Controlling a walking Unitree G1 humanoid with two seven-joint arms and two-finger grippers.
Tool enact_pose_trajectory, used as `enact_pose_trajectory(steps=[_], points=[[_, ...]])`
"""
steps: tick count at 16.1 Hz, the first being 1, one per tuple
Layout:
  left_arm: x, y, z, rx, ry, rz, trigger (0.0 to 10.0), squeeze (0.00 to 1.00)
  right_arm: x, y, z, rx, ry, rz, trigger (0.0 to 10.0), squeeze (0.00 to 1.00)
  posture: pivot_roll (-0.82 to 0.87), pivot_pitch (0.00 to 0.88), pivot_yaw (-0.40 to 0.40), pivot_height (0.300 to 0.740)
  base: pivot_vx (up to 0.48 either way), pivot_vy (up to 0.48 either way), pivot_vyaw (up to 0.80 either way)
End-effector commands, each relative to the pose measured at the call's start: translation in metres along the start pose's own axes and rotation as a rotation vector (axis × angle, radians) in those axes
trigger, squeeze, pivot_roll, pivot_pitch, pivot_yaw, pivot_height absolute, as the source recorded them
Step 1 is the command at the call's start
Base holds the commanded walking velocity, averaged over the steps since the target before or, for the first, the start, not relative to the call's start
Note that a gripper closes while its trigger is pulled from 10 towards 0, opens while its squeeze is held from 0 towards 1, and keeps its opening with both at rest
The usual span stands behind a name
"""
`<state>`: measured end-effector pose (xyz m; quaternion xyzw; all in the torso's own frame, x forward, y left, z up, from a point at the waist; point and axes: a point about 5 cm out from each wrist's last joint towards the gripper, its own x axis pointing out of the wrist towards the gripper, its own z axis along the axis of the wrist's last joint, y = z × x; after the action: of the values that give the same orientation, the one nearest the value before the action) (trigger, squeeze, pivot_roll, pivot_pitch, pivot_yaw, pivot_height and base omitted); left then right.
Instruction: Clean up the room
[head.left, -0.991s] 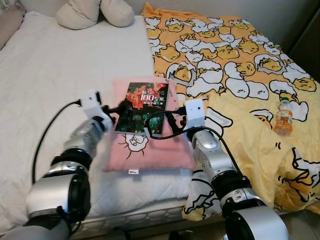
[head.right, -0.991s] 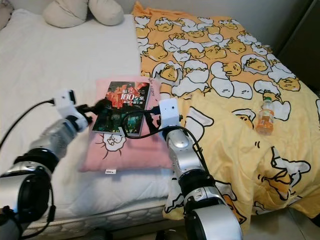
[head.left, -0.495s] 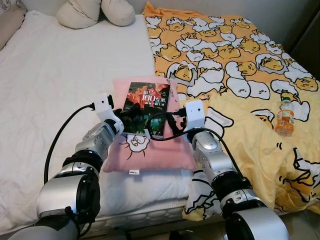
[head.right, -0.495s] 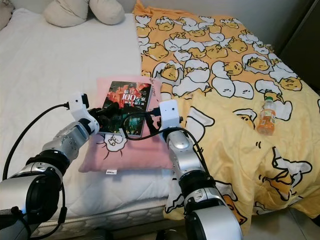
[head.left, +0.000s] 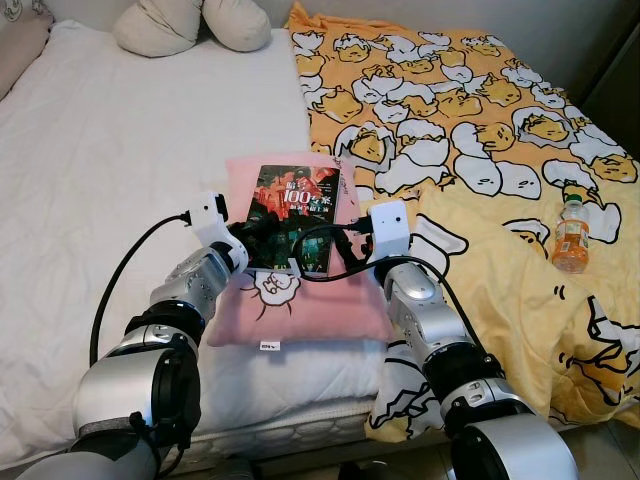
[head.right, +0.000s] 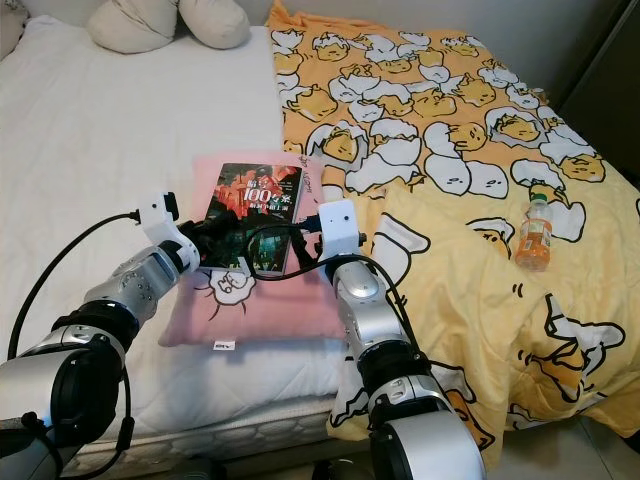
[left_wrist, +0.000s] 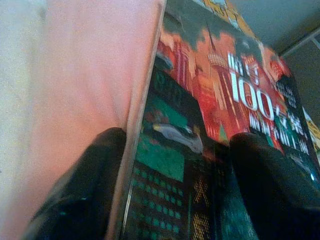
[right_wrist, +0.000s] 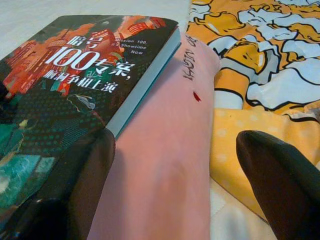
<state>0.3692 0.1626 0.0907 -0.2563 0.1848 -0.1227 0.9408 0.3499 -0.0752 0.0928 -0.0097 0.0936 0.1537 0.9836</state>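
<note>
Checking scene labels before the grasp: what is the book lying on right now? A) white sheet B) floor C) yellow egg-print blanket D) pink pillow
D: the book lies flat on the pink pillow, which sits on the bed beside the yellow egg-print blanket; the left claw and right claw are at its left and right sides.

Glossy book (head.left: 293, 217), soft cloth pillow (head.left: 300, 310)
</note>
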Motion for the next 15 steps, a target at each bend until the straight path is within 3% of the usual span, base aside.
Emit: enact_pose_trajectory(steps=[1,8,15], points=[[0.001,-0.004,-0.019,-0.036,0.094,-0.031,0.0,0.00,0.000,-0.002,0.000,0.006,0.004,0.003,10.0,0.00,0.00,0.023,-0.050,0.732,0.000,0.000,0.00],[-0.002,0.001,-0.017,-0.025,0.085,-0.022,0.0,0.00,-0.002,-0.006,-0.001,0.004,0.009,-0.002,10.0,0.00,0.00,0.019,-0.058,0.732,0.000,0.000,0.00],[-0.001,-0.003,0.001,-0.054,-0.003,-0.076,0.0,0.00,-0.002,-0.008,-0.001,0.008,0.009,-0.007,10.0,0.00,0.00,0.035,-0.062,0.732,0.000,0.000,0.00]])
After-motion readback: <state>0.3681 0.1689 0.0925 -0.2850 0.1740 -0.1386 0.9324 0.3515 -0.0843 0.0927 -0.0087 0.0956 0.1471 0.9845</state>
